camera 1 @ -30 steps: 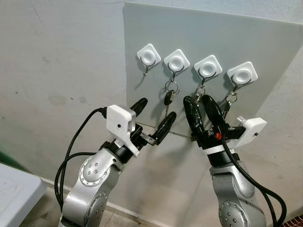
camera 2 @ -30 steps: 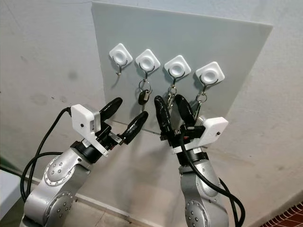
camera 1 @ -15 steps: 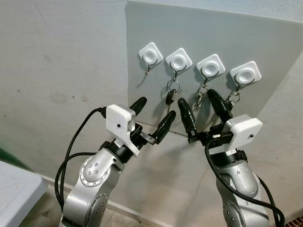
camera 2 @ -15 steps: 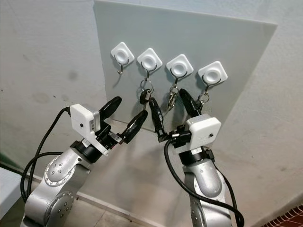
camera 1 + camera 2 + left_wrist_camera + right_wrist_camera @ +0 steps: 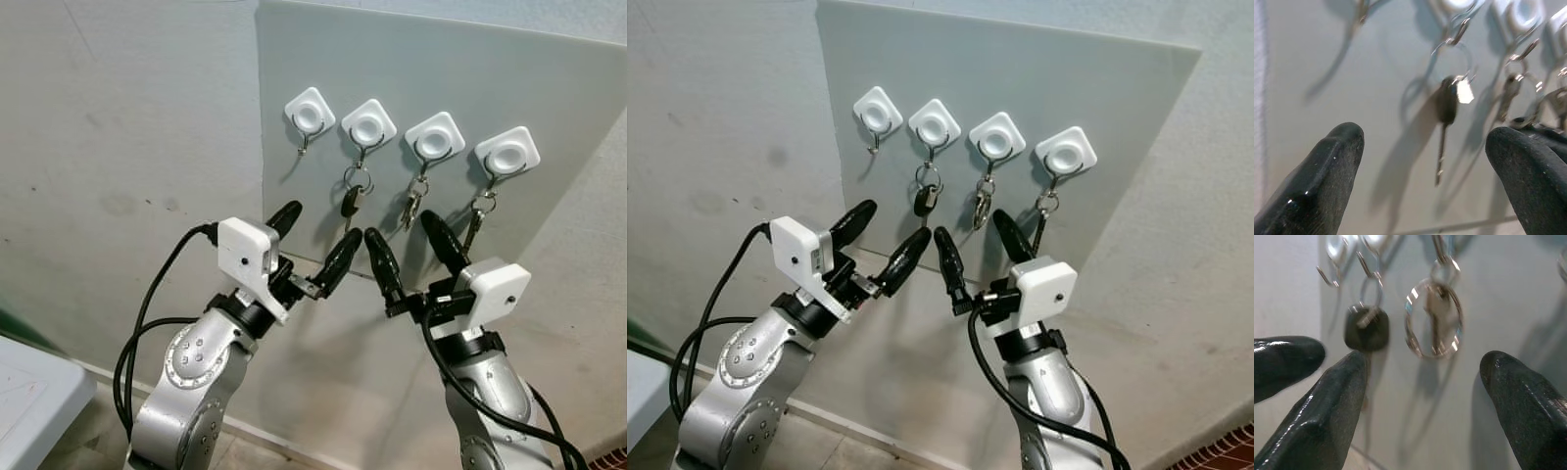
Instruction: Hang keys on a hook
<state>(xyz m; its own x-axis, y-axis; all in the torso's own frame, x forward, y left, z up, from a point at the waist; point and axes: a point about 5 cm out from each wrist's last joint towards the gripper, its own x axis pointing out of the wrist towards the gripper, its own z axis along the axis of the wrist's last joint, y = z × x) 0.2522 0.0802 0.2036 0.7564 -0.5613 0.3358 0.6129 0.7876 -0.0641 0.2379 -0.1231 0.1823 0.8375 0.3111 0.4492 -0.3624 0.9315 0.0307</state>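
A grey board (image 5: 549,88) on the wall carries a row of white hooks. The leftmost hook (image 5: 309,112) is bare. A black-headed key (image 5: 350,202) hangs from the second hook (image 5: 368,123), a silver key on a ring (image 5: 413,207) from the third, and another key (image 5: 477,221) from the fourth. My left gripper (image 5: 313,240) is open just below the black key (image 5: 1446,105), holding nothing. Open as well, my right gripper (image 5: 403,233) sits below the silver key (image 5: 1434,323), apart from it.
A white surface (image 5: 24,392) juts in at the lower left beside my left arm. Black cables loop from both wrists. The bare wall runs down to the floor at the bottom.
My right gripper has turned at the wrist and drawn down and away from the third hook's key, its fingers now spread wider. The left arm has stayed put.
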